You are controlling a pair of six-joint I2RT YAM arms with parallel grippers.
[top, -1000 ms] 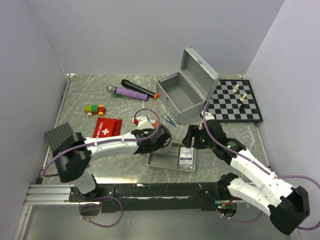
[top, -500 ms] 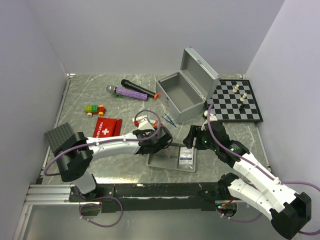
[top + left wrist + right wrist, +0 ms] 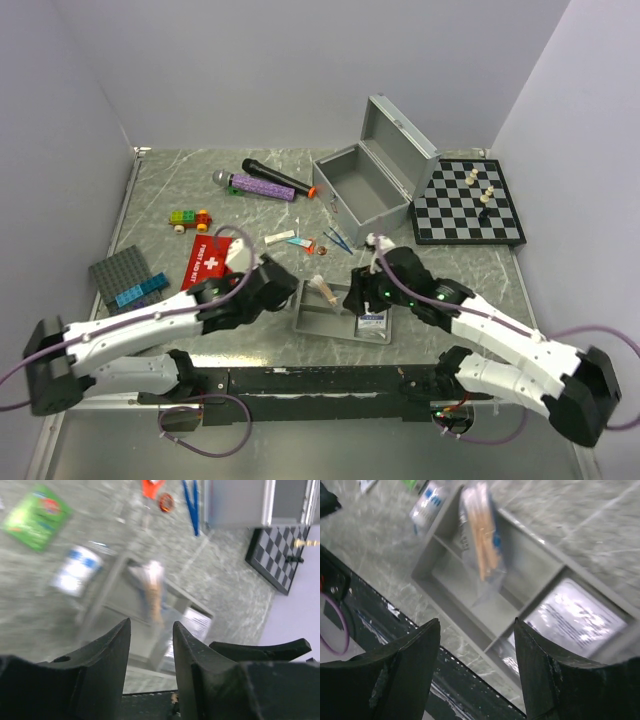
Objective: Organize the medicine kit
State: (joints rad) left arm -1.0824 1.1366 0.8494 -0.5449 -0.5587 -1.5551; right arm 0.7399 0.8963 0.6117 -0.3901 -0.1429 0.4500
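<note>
Held right end effector (image 3: 476,623) wide and empty above grey divided tray (image 3: 325,331); left end effector (image 3: 151,625) narrowly parted, empty, beside tray.

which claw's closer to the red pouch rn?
Left. The left claw sits between the red pouch and the tray's left edge, close to the pouch. The right claw is over the tray's right end, farther off.
</note>
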